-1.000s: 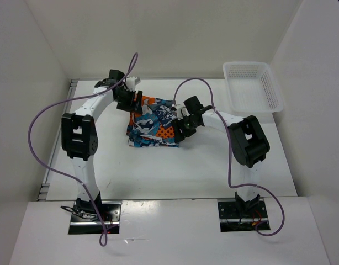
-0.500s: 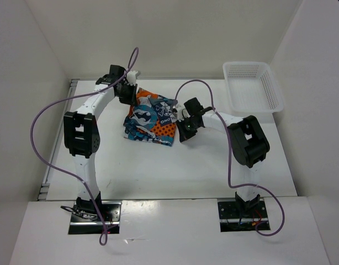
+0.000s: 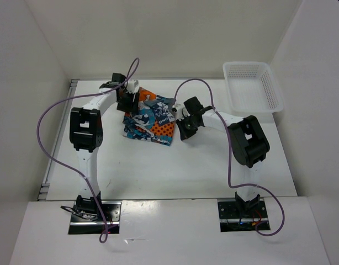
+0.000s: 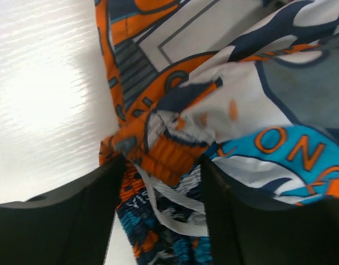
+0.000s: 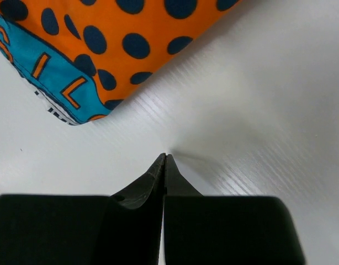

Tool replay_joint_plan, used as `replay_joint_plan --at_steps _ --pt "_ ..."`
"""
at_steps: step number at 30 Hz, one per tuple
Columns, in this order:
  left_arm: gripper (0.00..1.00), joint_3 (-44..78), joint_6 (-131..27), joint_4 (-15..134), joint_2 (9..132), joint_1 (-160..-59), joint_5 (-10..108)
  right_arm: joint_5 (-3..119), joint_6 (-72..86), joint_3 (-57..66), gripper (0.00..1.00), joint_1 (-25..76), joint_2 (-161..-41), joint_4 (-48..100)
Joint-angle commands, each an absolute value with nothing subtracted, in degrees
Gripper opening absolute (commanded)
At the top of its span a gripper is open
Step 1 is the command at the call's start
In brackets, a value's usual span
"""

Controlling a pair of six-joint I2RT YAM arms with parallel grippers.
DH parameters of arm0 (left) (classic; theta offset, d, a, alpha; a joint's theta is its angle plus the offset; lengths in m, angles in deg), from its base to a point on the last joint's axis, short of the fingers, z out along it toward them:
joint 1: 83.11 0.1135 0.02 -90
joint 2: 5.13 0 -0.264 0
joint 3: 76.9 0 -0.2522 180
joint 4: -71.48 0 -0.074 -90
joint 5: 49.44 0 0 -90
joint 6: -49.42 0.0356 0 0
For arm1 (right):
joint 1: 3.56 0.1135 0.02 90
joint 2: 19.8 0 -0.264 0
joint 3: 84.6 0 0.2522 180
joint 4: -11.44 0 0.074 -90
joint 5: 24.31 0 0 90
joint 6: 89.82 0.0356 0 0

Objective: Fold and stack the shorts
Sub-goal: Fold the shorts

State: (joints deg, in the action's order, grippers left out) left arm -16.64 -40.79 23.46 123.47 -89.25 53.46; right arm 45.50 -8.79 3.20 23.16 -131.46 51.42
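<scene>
Straddles bunched orange waistband and white drawstring of the shorts with left pincer parted fairly wide, not clamped. Shows right pincer pinched fully closed, empty, tips down at bare counter. Puts shorts' dotted orange corner just ahead-left of right pincer, apart. Places shorts between both pincers.

The shorts are soft, matt printed cloth. The bench under them looks smooth, white and slightly glossy.
</scene>
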Motion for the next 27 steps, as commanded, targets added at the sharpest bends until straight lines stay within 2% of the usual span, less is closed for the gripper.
replay_joint_plan --at_steps 1,5,9,14,15,18,20,26,27 --pt "0.70 -17.36 -40.58 24.59 122.58 -88.83 51.01 47.05 -10.01 7.03 0.00 22.90 -128.88 50.43" --pt "0.84 -14.56 -40.58 25.11 121.17 -87.60 52.94 48.81 -11.33 11.58 0.02 22.90 -128.35 50.43" --pt "0.84 -9.99 -40.58 25.82 121.51 -87.07 58.04 49.95 -11.86 17.04 0.02 22.29 -128.35 50.43" --pt "0.64 -4.72 -40.58 26.43 122.66 -87.07 62.61 51.09 -11.86 22.49 0.02 21.67 -128.35 51.48" --pt "0.56 -4.71 -40.58 26.43 122.06 -87.07 62.62 51.10 -11.86 23.11 0.02 21.67 -128.35 51.48" --pt "0.40 -2.61 -40.58 27.48 120.83 -87.07 64.46 52.32 -12.39 25.04 0.02 21.14 -127.21 52.01" --pt "0.37 -0.68 -40.58 28.97 119.08 -87.07 68.39 52.94 -12.39 25.67 0.02 21.14 -126.42 52.01" --pt "0.37 6.63 -40.58 34.60 113.96 -87.07 73.95 54.61 -13.44 25.67 0.02 20.00 -123.52 52.54" --pt "0.43 6.63 -40.58 35.13 113.35 -87.07 74.48 55.22 -13.44 25.67 0.02 20.00 -123.51 52.54"
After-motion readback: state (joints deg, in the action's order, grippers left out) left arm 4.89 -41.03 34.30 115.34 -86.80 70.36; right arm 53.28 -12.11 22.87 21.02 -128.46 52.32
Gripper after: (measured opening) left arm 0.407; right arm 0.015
